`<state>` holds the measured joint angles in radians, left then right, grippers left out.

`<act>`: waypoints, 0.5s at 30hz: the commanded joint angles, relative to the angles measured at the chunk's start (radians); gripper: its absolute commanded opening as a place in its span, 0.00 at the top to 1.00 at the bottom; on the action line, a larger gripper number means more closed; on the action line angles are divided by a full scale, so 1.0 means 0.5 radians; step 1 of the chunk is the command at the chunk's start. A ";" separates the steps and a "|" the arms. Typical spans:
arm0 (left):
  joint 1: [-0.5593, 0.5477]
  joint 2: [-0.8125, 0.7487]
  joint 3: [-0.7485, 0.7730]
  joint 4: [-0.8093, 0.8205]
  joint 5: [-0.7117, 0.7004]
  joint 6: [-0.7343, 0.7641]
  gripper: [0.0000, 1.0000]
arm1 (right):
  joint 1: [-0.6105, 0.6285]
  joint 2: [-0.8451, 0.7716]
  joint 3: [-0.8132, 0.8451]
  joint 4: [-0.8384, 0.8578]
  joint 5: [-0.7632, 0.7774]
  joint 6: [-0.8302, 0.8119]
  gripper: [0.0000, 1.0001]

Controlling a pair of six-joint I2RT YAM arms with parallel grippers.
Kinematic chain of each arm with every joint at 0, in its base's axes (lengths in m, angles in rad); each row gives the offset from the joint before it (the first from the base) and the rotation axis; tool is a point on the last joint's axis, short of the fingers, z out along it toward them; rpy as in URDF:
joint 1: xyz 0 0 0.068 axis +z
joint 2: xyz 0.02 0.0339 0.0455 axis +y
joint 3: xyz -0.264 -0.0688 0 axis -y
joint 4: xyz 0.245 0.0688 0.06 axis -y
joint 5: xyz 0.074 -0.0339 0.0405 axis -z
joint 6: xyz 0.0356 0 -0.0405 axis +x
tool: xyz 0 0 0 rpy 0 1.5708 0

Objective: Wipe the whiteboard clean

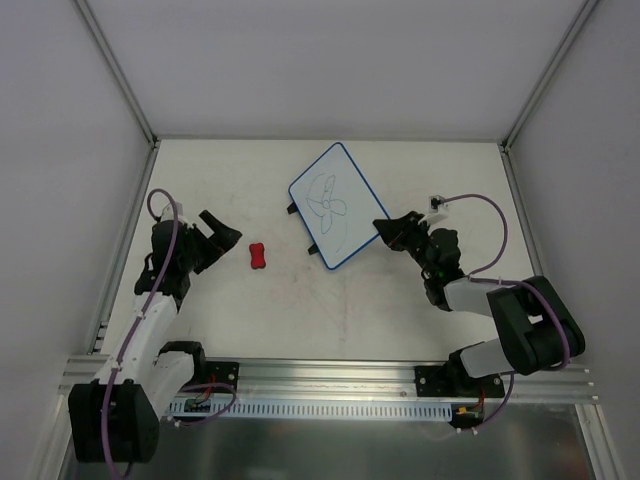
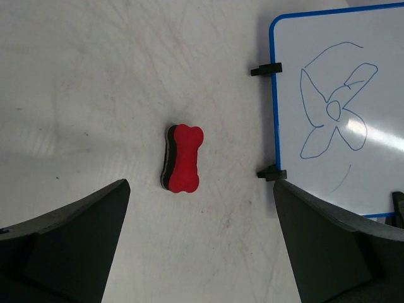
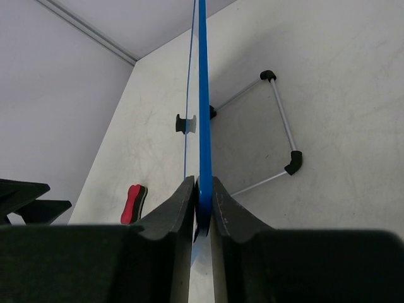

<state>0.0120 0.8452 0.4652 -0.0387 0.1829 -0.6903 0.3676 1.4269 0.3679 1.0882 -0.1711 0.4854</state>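
Blue-rimmed and marked with a flower scribble, the whiteboard (image 1: 335, 205) sits toward the back of the tabletop (image 1: 330, 320), right of centre. The right gripper (image 3: 202, 189) has its jaws pinched on the rim at the board's near right corner, apparently to stop it sliding under the wiping. The left gripper (image 1: 222, 232) hovers with jaws wide apart just beside the red eraser (image 2: 183, 158), which lies loose to the left of the board, seemingly lined up for a pickup. Nothing is erased yet.
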 commanded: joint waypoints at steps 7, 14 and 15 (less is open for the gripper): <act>-0.217 0.681 0.729 -0.631 0.009 0.202 0.01 | -0.005 0.027 0.004 0.177 0.011 0.017 0.99; -0.303 1.049 0.882 -0.787 0.024 0.334 0.01 | -0.002 0.033 0.004 0.180 0.011 0.017 1.00; -0.331 1.140 0.913 -0.818 0.015 0.347 0.01 | -0.002 0.039 0.004 0.180 0.008 0.020 1.00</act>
<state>-0.1204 1.3365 0.8513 -0.3462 0.2047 -0.5804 0.3679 1.4368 0.3679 1.1160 -0.1776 0.5274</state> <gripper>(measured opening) 0.990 0.058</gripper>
